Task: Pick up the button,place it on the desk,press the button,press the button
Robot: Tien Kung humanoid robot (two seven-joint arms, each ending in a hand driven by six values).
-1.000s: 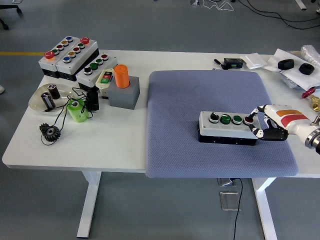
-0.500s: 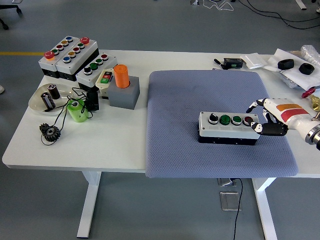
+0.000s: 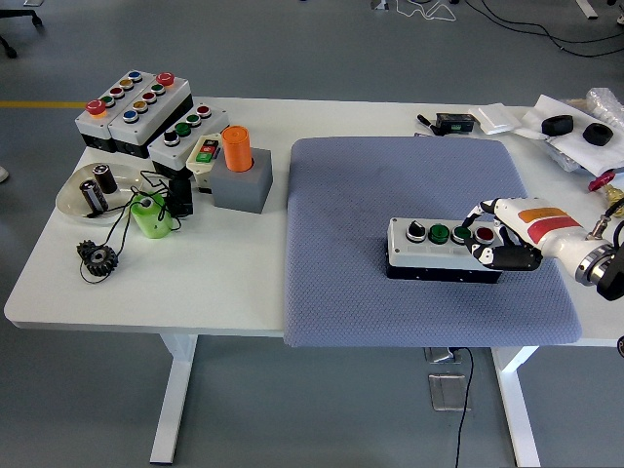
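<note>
A grey four-button box [image 3: 434, 249] with a black base lies on the blue-grey mat [image 3: 390, 185], right of the mat's middle. Its top carries a black knob, two green buttons and a red button [image 3: 485, 234] at the right end. My right hand [image 3: 490, 235] comes in from the right edge and sits over the box's right end. Its white fingers [image 3: 480, 214] reach over the red button and its dark thumb lies along the box's front right corner. The fingers are loosely bent and grasp nothing. The left arm is out of the picture.
Several other button boxes [image 3: 132, 102] stand at the back left, beside an orange cylinder in a grey block [image 3: 239, 166]. A green part [image 3: 151, 216], a dish [image 3: 68, 203] and a black gear [image 3: 97, 258] lie at the left. Small black items [image 3: 570, 127] sit at the back right.
My right hand drew back to the right and lifted off the box half a second ago. It has now moved left again, over the red button end.
</note>
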